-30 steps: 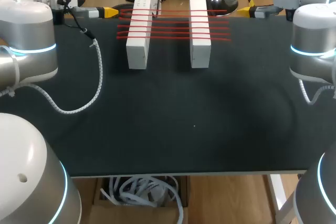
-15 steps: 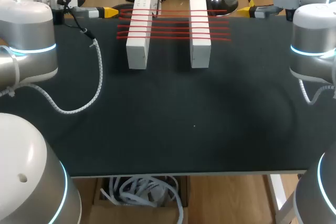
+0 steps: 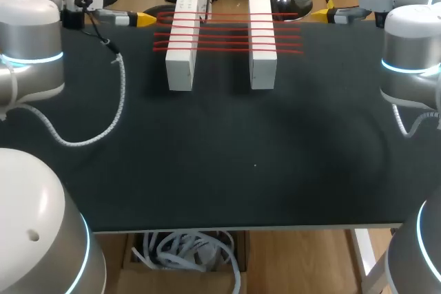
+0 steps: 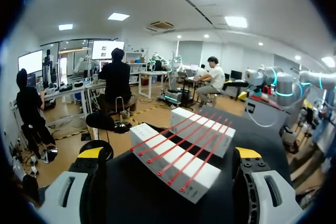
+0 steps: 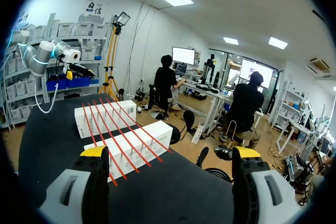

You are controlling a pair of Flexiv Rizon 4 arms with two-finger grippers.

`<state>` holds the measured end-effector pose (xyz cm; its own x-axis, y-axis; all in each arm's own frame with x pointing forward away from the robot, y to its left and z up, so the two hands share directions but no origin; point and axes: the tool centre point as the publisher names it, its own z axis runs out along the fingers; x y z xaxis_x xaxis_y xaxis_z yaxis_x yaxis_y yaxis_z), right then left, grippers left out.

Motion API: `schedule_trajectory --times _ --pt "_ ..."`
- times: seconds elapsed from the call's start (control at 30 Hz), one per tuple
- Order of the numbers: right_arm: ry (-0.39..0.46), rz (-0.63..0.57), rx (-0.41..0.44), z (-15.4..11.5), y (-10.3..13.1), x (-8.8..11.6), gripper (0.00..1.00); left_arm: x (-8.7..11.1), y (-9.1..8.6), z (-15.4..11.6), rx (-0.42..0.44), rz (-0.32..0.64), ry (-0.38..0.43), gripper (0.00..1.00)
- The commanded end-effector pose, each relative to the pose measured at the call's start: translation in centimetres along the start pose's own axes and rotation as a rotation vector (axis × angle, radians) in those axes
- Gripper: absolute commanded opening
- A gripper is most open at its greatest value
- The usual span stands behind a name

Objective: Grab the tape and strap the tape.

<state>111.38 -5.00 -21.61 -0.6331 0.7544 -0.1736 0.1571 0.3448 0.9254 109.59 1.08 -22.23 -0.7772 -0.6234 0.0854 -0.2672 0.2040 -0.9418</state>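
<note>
the left fingers (image 3: 143,17) stand wide apart with nothing between them, yellow tips pointing toward the tape from near the far edge of the flat black surface (image 3: 227,156). the right fingers (image 3: 321,14) are likewise spread and empty, and face the left pair from the opposite side.

ahead of both pairs, and between them, six thin red tape strips (image 3: 224,36) run taut and side by side across the tops of two long white rectangular blocks (image 3: 180,67). the blocks lie parallel on the surface, and the strip ends reach just past each block toward the nearer fingers. the blocks probably serve to hold the tape up off the surface, so a tip can close around a free end. each pair seems posted level with the strips so that the two can take one strip by both ends. no strip is gripped yet.
</note>
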Motion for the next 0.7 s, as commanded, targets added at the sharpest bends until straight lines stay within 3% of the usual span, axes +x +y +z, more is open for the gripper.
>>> schedule_trajectory --times 0.03,0.13,0.7 --pt "0.0 0.0 0.0 0.0 0.0 0.0 1.0 0.22 0.93 -1.46 0.011 0.054 0.098 1.0" --pt "0.0 0.0 0.0 0.0 0.0 0.0 1.0 0.56 1.4 -1.76 0.002 0.088 0.136 1.0" --pt "0.0 0.0 0.0 0.0 0.0 0.0 1.0 0.67 1.65 -1.8 -0.009 0.094 0.139 1.0"
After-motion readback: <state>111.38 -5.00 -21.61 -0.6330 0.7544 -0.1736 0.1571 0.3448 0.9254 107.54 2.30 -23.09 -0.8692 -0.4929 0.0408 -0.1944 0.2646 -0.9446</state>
